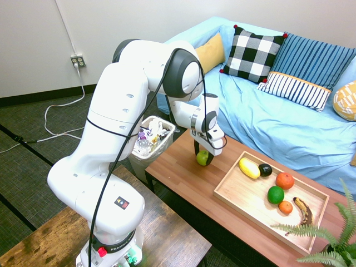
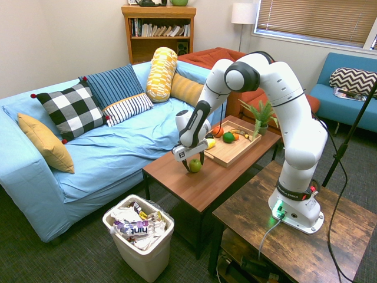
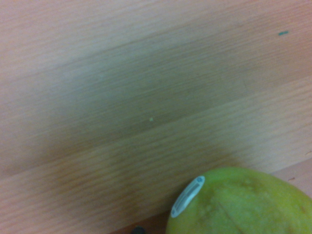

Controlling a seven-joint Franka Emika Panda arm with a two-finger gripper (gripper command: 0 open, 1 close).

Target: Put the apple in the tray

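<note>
Apple pinched in the claw over the counter, short of the tray

The apple sits between the closed claw fingers, low over the counter, near the tray's left end. Round and smooth, it could slip from the pinch, or clip the tray's raised edge and roll onto the fruit already inside.

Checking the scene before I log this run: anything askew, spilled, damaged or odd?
Only small things. The banana in the tray is mostly dark brown, overripe beside the fresh-looking fruit. The trash bin by the coffee table is heaped above its rim, nothing spilled. The apple sits between the hand's fingers, outside the tray.
</note>
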